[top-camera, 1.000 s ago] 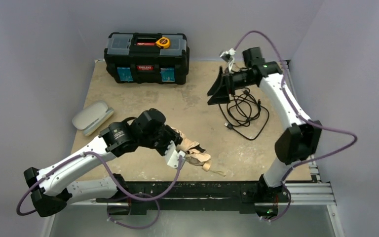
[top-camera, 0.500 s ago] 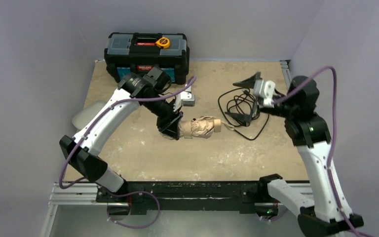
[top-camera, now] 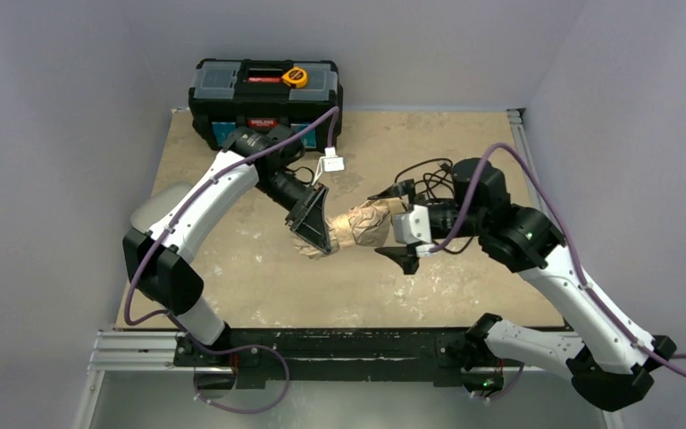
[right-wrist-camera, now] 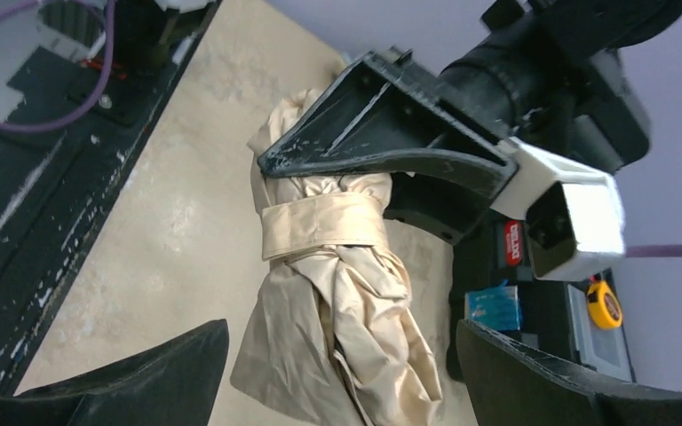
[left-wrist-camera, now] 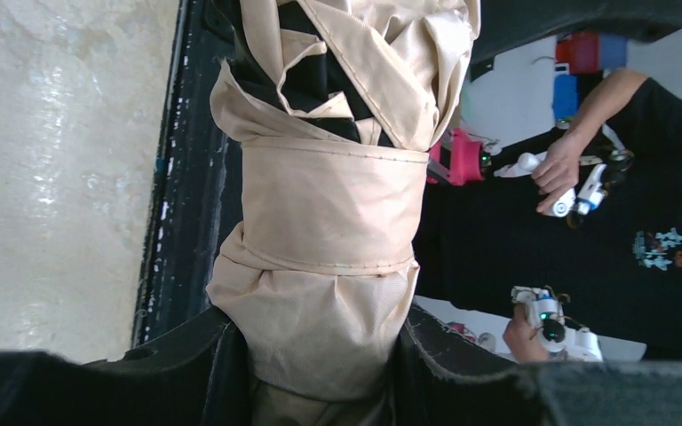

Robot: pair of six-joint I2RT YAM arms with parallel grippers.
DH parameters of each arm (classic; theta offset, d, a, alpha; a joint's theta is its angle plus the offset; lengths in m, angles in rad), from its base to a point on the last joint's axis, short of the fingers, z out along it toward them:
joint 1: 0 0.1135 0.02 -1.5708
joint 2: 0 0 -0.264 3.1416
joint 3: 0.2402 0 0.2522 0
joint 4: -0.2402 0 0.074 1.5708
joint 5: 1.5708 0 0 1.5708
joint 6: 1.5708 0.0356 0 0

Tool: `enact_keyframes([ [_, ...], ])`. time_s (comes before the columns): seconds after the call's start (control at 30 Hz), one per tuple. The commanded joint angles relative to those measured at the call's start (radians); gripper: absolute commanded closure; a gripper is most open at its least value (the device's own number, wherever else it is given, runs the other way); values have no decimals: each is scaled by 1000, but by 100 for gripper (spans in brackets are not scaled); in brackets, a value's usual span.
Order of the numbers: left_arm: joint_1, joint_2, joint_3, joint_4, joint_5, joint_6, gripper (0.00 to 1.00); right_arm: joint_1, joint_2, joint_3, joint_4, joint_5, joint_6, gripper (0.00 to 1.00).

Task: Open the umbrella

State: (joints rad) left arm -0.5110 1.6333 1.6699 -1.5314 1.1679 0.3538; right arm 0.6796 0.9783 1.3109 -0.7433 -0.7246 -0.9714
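The umbrella [top-camera: 363, 227] is a folded beige bundle held roughly level over the middle of the table. A tan strap [left-wrist-camera: 329, 202] is wrapped round it, and black lining shows in the folds of its far end. My left gripper [top-camera: 318, 229] is shut on the umbrella's left end, with fabric squeezed between both fingers [left-wrist-camera: 182, 359]. My right gripper [top-camera: 397, 225] is open, its fingers [right-wrist-camera: 146, 377] well apart on either side of the umbrella's [right-wrist-camera: 342, 302] right end without touching it. The handle shows only in part.
A black toolbox [top-camera: 265, 103] with a yellow tape measure [top-camera: 295, 77] on its lid stands at the back left. A coiled black cable [top-camera: 429, 177] lies behind my right gripper. A grey pouch [top-camera: 146, 213] lies at the left edge, partly behind my left arm.
My left gripper has kept the umbrella over the middle of the table. My right arm has swung from the back to straddle the umbrella's right end.
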Motion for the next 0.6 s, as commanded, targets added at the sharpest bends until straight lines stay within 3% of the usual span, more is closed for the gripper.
enact_keyframes([
  [0.0,1,2,-11,7,169,-49,100,129,7,-21,85,244,-28,1],
  [0.17,0,8,-9,-22,197,-20,100,240,39,-83,176,424,-75,1],
  [0.33,-1,-13,-43,-40,223,2,100,245,60,-106,202,443,-83,4],
  [0.43,0,-17,-47,-69,215,36,100,245,60,-138,202,447,-98,16],
  [0.57,-1,-34,-56,-86,213,69,100,246,48,-150,198,425,-78,49],
])
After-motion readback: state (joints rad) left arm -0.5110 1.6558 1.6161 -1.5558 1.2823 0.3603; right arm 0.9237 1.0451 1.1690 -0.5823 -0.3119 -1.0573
